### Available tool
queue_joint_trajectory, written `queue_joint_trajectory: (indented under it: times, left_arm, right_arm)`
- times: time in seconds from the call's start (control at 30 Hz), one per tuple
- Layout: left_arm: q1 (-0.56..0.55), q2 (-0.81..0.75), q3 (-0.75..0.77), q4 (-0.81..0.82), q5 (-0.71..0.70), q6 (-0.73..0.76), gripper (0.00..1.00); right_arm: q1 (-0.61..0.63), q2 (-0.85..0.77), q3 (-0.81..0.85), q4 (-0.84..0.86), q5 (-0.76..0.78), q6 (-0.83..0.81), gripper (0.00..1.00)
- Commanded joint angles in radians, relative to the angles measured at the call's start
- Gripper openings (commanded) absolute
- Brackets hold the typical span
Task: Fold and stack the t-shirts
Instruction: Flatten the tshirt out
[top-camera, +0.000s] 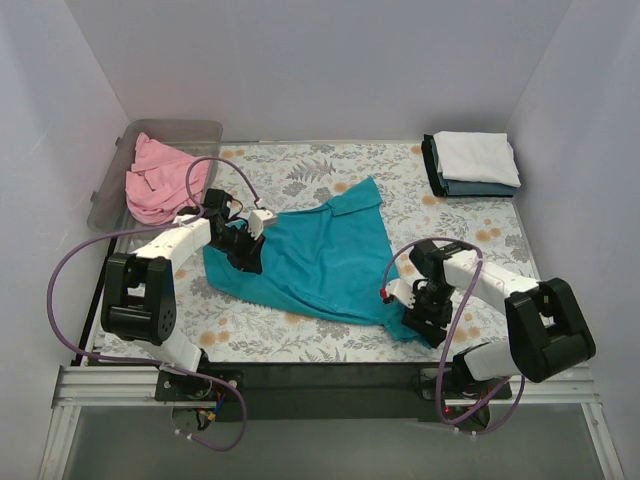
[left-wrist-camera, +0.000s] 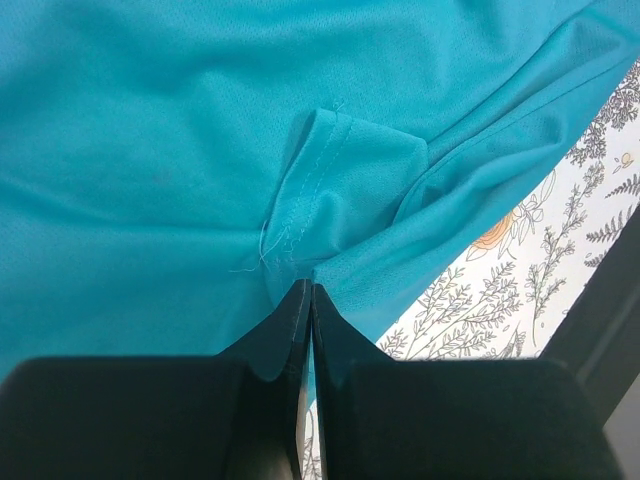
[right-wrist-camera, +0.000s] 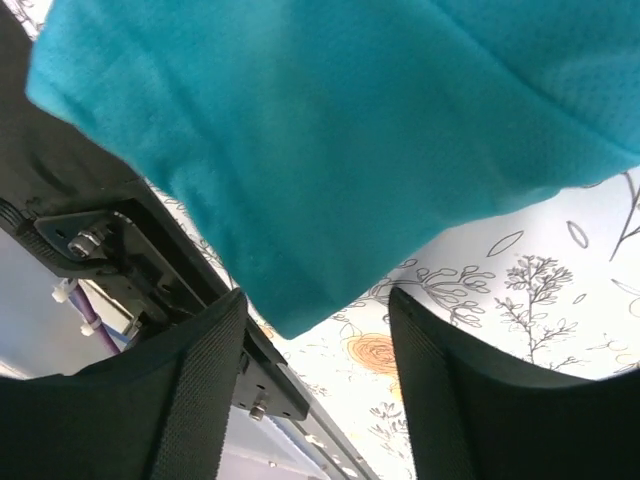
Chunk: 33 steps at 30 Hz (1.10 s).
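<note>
The left tool is clamped together on a stitched hem fold of the teal t-shirt, which lies spread and rumpled in the middle of the surface. The right tool stands apart, with a loose teal corner hanging between its jaws, ungripped. It should probably close on that corner first; then both ends can lift evenly to pull the cloth flat. At far left, the pink t-shirt sits in the clear bin, and the purple cable looping nearby could snag. At far right, the white t-shirt lies folded on the dark grey-blue t-shirt.
</note>
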Motion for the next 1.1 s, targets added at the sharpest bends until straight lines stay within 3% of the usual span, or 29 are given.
queue_joint_trajectory:
  times: [0.0,0.03,0.07,0.1,0.13,0.17,0.4,0.53,0.63,0.7,0.83,0.97,1.07]
  left_arm:
    - [0.003,-0.045,-0.02,0.032,0.037,-0.034,0.0]
    - [0.006,-0.045,-0.021,0.035,0.039,-0.046,0.0]
    - [0.017,-0.043,-0.018,0.042,0.039,-0.052,0.0]
    - [0.026,-0.042,-0.017,0.053,0.043,-0.06,0.0]
    - [0.034,-0.039,-0.011,0.056,0.05,-0.072,0.0]
    - [0.054,-0.029,0.003,0.059,0.053,-0.08,0.0]
    - [0.098,-0.051,0.045,0.067,0.031,-0.008,0.0]
    - [0.098,-0.051,0.071,0.133,-0.019,-0.019,0.0]
    - [0.1,0.053,0.138,0.128,-0.016,-0.097,0.0]
    - [0.107,0.09,0.154,0.121,-0.022,-0.129,0.0]
    - [0.13,0.097,0.117,0.128,-0.047,-0.12,0.0]
    - [0.144,0.066,0.072,0.136,-0.041,-0.117,0.0]
    - [0.144,0.054,0.063,0.144,-0.012,-0.141,0.0]
  right_arm:
    - [0.024,0.043,0.027,0.052,0.009,0.018,0.64]
    - [0.027,0.056,0.029,0.052,0.005,0.018,0.58]
    - [0.029,0.076,0.027,0.061,-0.006,0.018,0.4]
    - [0.029,0.083,0.027,0.066,-0.005,0.019,0.28]
    - [0.025,0.089,0.035,0.07,0.0,0.022,0.04]
    - [0.019,0.086,0.042,0.075,0.014,0.022,0.01]
    - [-0.037,0.03,0.269,0.038,0.285,-0.126,0.01]
    - [-0.001,0.112,0.443,-0.022,0.354,-0.203,0.01]
    - [0.048,0.281,0.559,0.0,0.39,-0.199,0.01]
    - [0.049,0.361,0.726,-0.008,0.329,-0.156,0.1]
    - [0.003,0.456,0.938,-0.026,0.209,-0.038,0.55]
    - [-0.123,0.422,0.958,-0.048,-0.063,0.148,0.55]
    - [-0.253,0.366,0.852,-0.045,-0.241,0.333,0.48]
